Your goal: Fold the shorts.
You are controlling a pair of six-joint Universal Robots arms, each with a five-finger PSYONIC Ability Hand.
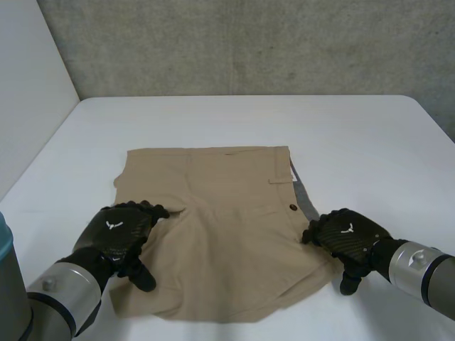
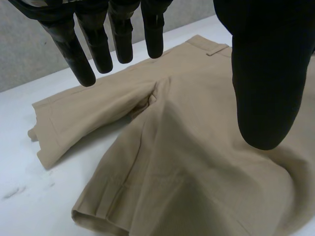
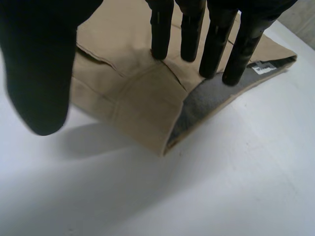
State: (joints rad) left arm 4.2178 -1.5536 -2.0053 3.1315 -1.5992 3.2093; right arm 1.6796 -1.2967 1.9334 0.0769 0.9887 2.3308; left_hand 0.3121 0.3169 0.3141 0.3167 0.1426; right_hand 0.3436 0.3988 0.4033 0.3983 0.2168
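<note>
surface (image 1: 234,121): white; it carries the shorts, which lie in the middle part of it.
shorts (image 1: 227,234): tan, lying flat and sideways, with the waist toward my right arm and the legs toward my left arm.
left robot hand (image 1: 117,231): it is above the near leg of the shorts, close to the crotch. The fingers are straight and spread, the thumb is apart, and nothing is pinched.
right robot hand (image 1: 348,234): at the waist edge of the shorts. The fingers are straight, their tips come down on the cloth, the thumb is off to the side, and nothing is held.
risk: I think that if I lift with flat fingers, I catch one layer alone at the waist, and the fold opens or goes crooked. Pressing and dragging could also bunch the crotch.
head view: it gives the whole outline of the shorts and both robot hands together.
left wrist view: it gives the wrinkle (image 2: 147,98) at the crotch and the doubled leg hem (image 2: 93,219).
right wrist view: it gives the waist edge raised a little, showing the grey lining (image 3: 206,105).
white label (image 3: 263,68): on the lining, near my fingertips.
</note>
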